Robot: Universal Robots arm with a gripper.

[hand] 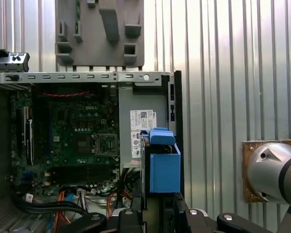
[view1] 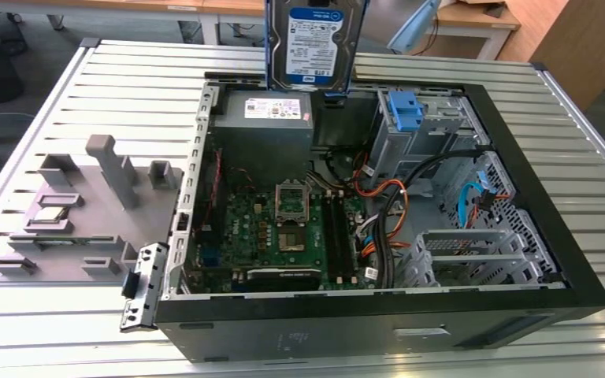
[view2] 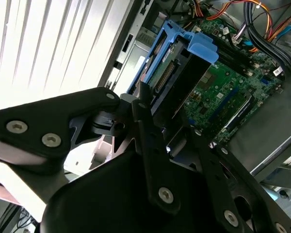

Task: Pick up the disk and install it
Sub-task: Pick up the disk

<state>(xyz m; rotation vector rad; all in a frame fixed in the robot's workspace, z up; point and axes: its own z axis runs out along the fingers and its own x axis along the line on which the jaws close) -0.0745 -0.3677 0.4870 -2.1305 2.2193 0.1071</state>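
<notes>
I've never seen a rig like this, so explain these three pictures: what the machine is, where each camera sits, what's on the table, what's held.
The machine is one robot arm with a gripper. The exterior view comes from a camera off the arm, looking down on a slatted metal table. On it lies an open computer case, its motherboard bare; at the exterior view's left of it stands a grey holder. Both wrist views come from cameras riding on the arm. In the second wrist view the gripper is shut on the disk, a drive in a blue caddy. In the exterior view the disk hangs upright above the case.
</notes>
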